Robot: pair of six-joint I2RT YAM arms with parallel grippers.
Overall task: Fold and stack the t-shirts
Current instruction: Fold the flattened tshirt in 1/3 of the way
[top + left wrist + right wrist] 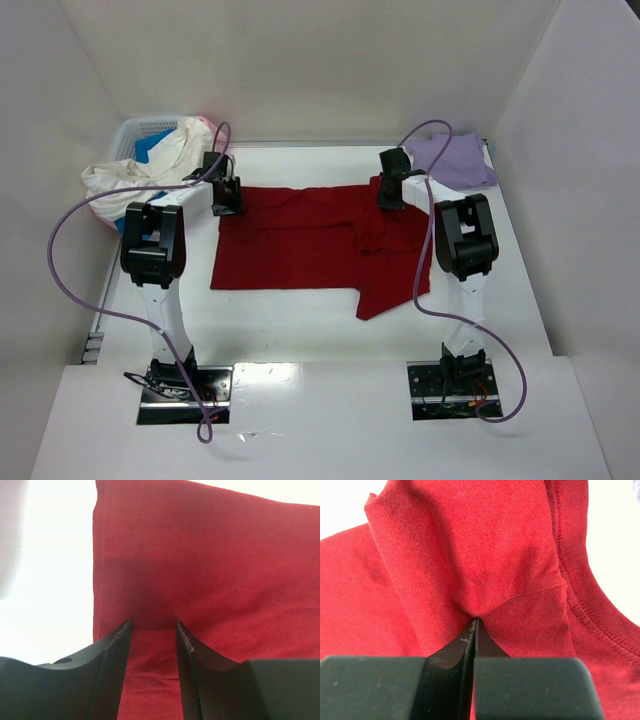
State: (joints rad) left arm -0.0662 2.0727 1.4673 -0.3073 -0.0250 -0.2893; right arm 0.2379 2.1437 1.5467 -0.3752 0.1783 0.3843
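So, early days: the lavender t-shirt (455,160) looks folded upper right. The dark red t-shirt (300,245) lies mid-frame, with the right gripper (391,196) pinched shut on it near the collar and the left gripper (226,205) part-open astride its corner. The other t-shirts (125,182) wait in the basket (135,128) upper left.

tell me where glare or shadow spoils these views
Top external: a glare patch on the near part of the table. Left wrist: table blown out white, a shadow band on the dark red t-shirt ahead of the left end effector. Right wrist: t-shirt weave sharp, table corners overexposed.
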